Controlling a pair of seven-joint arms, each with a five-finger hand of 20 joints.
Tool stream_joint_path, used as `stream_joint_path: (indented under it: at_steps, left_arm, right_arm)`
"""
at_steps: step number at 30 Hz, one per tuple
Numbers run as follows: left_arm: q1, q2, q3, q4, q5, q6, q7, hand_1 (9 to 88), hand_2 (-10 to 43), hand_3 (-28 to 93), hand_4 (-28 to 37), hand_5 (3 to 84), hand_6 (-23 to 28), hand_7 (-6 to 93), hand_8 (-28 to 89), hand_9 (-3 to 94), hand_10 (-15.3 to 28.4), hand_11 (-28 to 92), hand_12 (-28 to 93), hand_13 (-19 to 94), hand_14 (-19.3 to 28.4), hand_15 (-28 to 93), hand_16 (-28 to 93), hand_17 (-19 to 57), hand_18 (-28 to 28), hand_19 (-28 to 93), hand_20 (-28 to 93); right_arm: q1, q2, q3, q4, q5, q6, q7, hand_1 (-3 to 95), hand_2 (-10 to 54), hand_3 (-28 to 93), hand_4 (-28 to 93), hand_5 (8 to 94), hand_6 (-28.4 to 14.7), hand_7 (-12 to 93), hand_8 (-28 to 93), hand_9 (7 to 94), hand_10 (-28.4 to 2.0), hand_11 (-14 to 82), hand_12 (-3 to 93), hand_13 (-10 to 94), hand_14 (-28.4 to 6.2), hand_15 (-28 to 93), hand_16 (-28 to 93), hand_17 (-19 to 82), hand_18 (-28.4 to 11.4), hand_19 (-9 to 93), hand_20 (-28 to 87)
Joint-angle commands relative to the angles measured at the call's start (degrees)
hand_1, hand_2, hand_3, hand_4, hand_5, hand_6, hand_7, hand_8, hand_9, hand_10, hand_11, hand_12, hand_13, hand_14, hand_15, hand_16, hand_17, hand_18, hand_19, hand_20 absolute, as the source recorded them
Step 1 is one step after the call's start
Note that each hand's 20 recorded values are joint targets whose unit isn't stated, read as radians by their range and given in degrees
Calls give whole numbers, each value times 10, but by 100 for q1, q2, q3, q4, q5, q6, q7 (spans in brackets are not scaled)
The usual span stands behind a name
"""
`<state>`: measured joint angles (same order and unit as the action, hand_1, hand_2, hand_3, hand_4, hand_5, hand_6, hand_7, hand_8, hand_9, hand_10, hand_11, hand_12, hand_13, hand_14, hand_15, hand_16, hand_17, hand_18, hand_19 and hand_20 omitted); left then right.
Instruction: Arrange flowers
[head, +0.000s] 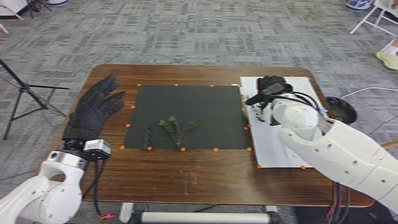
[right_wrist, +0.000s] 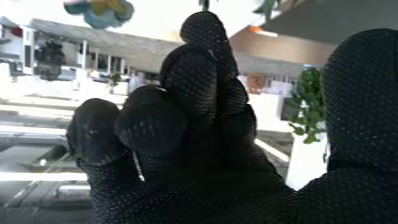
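At the brown wooden table (head: 204, 185), the left hand (head: 91, 110) is above the left side, its fingers stretched and a little apart at the tips. The right hand (head: 274, 86) is over the far part of the white board (head: 280, 155). Its fingers are curled well in and near together, with the thumb well apart from them. Between them, in the right wrist view, there is leafy greenery (right_wrist: 308, 102); if they touch it, I cannot tell. The green sprigs (head: 170, 125) lie on the dark mat (head: 187, 102), at its near part. One blue-and-yellow flower (right_wrist: 99, 14) shows past the right hand's fingertips.
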<state>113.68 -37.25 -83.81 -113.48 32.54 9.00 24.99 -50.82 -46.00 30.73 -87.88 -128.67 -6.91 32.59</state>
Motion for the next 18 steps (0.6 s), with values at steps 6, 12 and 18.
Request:
stream_joint_path:
  at_steps: [6,12,18]
  left_arm:
    - [-66,12,-5,-18,71,-66,-11,283,-49,657,-252,229,17,169,-82,172,96,141,189,160,127,245,60,-107,189,359,124]
    - [-117,30,39,5,47,-67,3,282,-49,658,-252,229,17,169,-82,172,96,139,189,159,127,243,61,-107,188,359,123]
    - [-129,20,47,4,67,-85,-4,281,-49,659,-252,229,17,169,-82,172,96,138,190,159,127,243,62,-107,188,359,124]
  right_arm:
    - [-112,-226,269,315,517,-908,0,231,-95,573,-283,619,-52,447,-119,683,-135,560,414,661,-119,768,388,359,-208,931,543]
    - [-72,-296,109,409,318,-998,-19,223,-95,598,-283,612,-53,444,-116,675,-135,561,415,652,-120,771,380,352,-209,931,528]
    - [-179,-316,103,260,374,-1103,29,232,-95,671,-282,615,-48,452,-116,679,-134,565,414,656,-116,772,374,354,-205,932,519]
